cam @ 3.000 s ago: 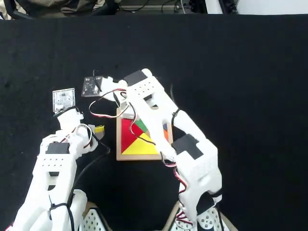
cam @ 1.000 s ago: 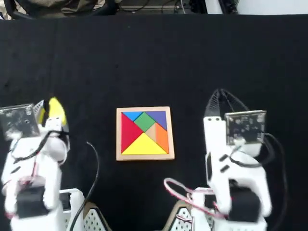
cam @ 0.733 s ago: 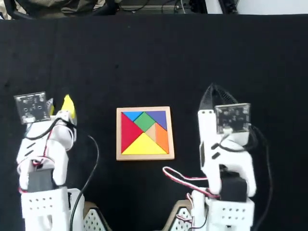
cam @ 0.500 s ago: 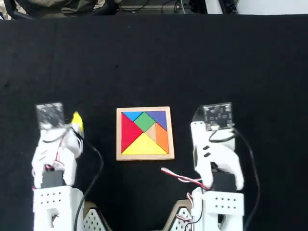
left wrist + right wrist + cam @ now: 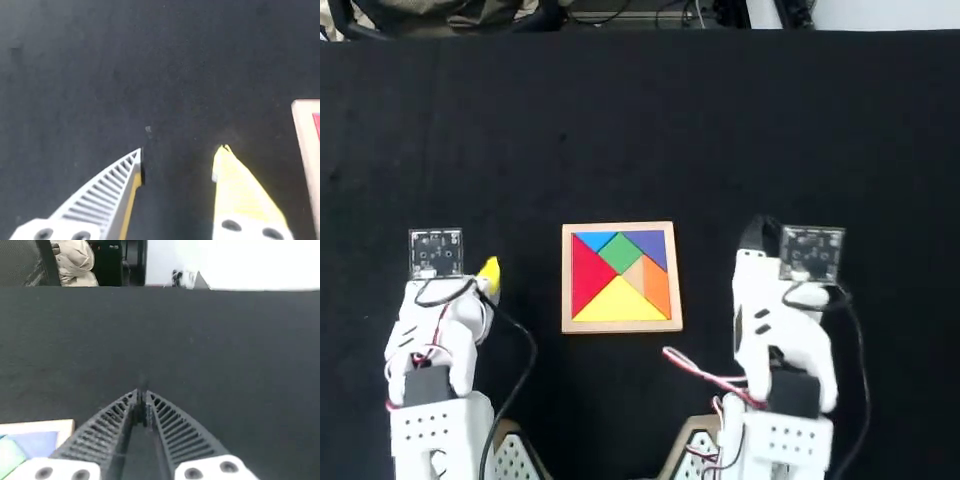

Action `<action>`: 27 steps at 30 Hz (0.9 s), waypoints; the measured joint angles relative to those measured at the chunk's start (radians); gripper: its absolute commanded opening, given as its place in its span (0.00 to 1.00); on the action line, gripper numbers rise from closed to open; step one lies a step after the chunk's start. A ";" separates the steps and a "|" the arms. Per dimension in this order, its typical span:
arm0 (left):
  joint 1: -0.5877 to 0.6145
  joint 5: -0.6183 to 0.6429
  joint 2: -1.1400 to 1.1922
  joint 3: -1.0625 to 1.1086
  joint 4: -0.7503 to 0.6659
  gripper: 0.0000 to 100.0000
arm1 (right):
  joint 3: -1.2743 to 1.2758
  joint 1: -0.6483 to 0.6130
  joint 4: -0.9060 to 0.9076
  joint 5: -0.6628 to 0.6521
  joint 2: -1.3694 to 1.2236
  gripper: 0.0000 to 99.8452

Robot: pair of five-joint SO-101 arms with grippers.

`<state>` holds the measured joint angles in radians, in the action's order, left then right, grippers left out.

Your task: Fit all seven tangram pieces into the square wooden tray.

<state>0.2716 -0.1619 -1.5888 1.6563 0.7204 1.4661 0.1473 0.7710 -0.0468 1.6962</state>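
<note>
The square wooden tray [image 5: 566, 300] lies at the table's middle, packed with several coloured tangram pieces lying flat: a red triangle [image 5: 584, 280], yellow triangle [image 5: 620, 301], blue triangle [image 5: 597, 240], green square [image 5: 621, 253], purple piece [image 5: 649, 245], orange parallelogram [image 5: 659, 287] and tan triangle [image 5: 635, 274]. My left gripper [image 5: 483, 274] [image 5: 180, 156] rests left of the tray, open and holding nothing, over bare cloth. My right gripper [image 5: 756, 236] [image 5: 141, 402] sits right of the tray, shut with nothing in it. The tray's edge [image 5: 304, 132] and corner [image 5: 37, 427] show from the wrists.
Black cloth covers the whole table [image 5: 640, 130]. Both arms are folded back near the front edge, on either side of the tray. Wires [image 5: 695, 365] trail by the right arm's base. Chairs and clutter stand beyond the far edge [image 5: 75, 262].
Three seconds ago an arm stretched over the tray; it has pulled back. Over the last second both arms shifted only slightly. The tray stayed put.
</note>
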 measured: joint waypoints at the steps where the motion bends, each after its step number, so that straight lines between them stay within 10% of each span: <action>1: 0.000 0.028 -0.026 -0.029 0.075 0.24 | -0.029 0.000 0.074 0.017 0.031 0.01; 7: -0.072 0.127 -0.218 -0.155 0.479 0.24 | -0.072 -0.028 0.423 0.046 0.109 0.16; 27: -0.080 -0.005 -0.224 0.023 0.313 0.24 | 0.187 -0.176 0.506 0.048 0.109 0.23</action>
<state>0.1918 -0.1665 -1.8128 1.6794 1.0334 1.6533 -0.0292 1.2774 0.0008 1.8052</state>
